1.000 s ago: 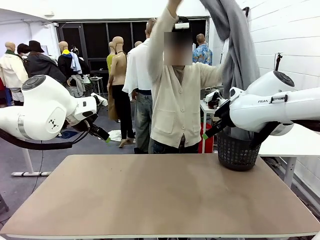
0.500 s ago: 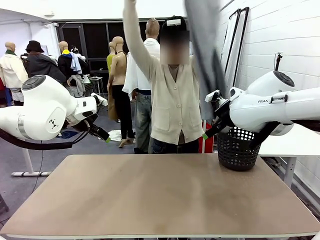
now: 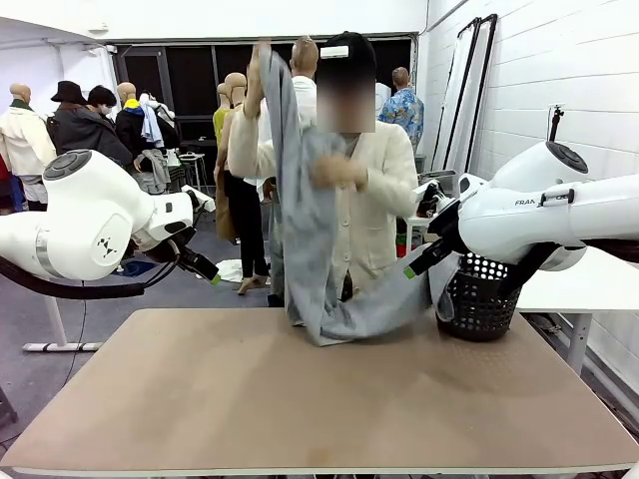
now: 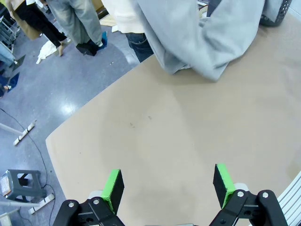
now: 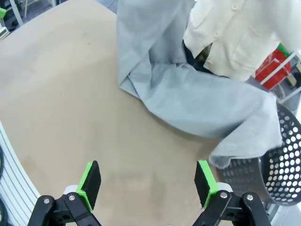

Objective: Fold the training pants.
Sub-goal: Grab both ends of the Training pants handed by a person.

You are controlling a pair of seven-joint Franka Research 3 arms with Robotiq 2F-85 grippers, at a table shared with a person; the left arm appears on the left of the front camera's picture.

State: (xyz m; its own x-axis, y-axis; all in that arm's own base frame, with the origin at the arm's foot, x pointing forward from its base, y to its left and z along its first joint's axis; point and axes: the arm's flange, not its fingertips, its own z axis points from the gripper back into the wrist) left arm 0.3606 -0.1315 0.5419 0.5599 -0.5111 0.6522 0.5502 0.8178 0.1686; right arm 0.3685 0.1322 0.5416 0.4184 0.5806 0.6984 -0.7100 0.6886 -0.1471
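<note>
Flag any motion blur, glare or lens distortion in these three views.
Front view: the person's raised hand and the training pants are smeared by motion. Left wrist view: the table edge bows from the wide lens; a bright sheen sits on the grey floor. Right wrist view: the pants look crisp, light even.

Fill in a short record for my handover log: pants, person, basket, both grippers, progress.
training pants: grey, held up by the person, lower part draped on the table at its far edge, one end against the basket
person: far side; raised hand grips the pants' top, other hand on them at chest height
basket: black mesh, far right of table
left gripper: open, empty, facing bare table
right gripper: open, empty, facing the pants
folding: not begun
</note>
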